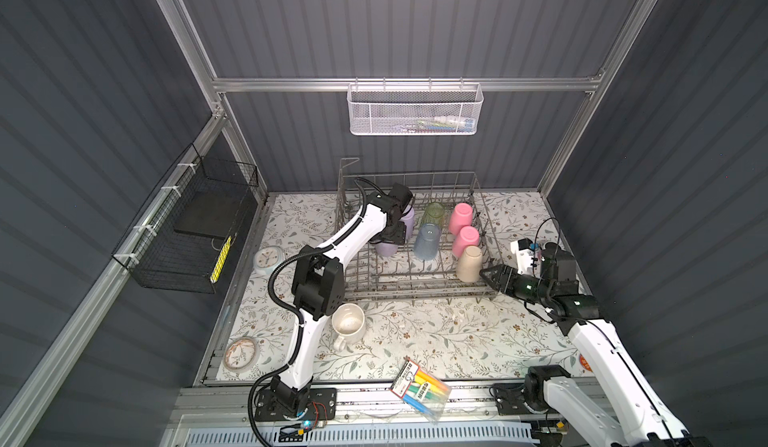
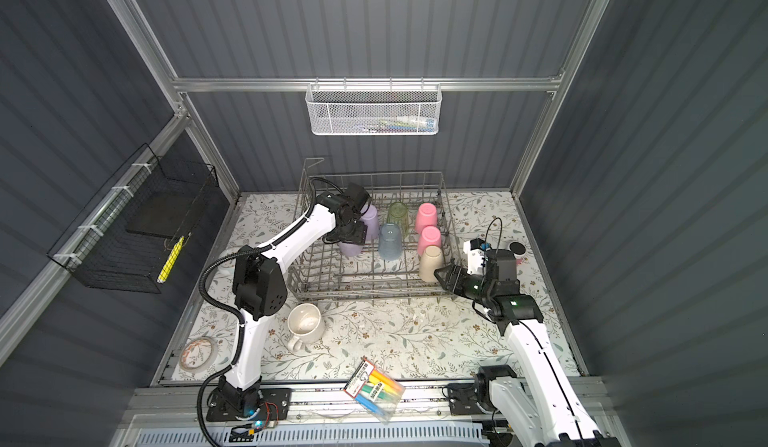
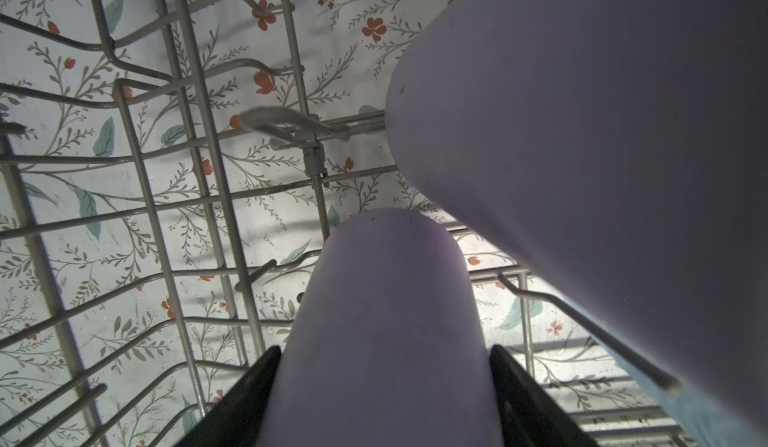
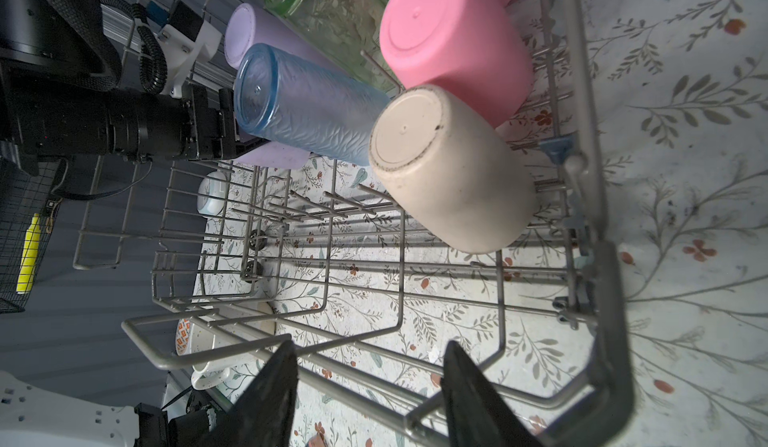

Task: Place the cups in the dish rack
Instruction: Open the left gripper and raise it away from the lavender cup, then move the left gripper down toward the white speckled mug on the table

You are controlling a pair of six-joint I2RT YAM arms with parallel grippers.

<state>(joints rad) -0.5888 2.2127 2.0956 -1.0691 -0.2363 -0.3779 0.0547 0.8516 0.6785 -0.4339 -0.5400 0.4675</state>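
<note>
**Grippers.** The left gripper (image 3: 384,351) is reaching down into the rack (image 1: 415,288). Its fingers are flanking the near lilac cup (image 1: 385,249), which is standing mouth-down on the tines beside the second lilac cup (image 1: 409,221). The wrist view is not showing whether the fingers are pressing on the cup or standing just clear of it. The right gripper (image 1: 486,275) is hovering at the rack's right front corner, just beside the beige cup (image 1: 469,263), jaws spread and holding nothing.

**Load.** Seven cups are sitting inverted in the rack. The mug (image 1: 348,323) is standing on the table (image 1: 457,341), outside the rack and near its left front corner, not yet loaded.

**Governing relation.** The mug is sitting on the left arm's side, just beside that arm's elbow and well apart from the right gripper. Its axis is running vertical, mouth up, handle pointing toward the table's front edge.

**Judgement.** The left arm is standing nearer, but would be pulling back toward its own base. The mug is likely needing inversion before seating.
</note>
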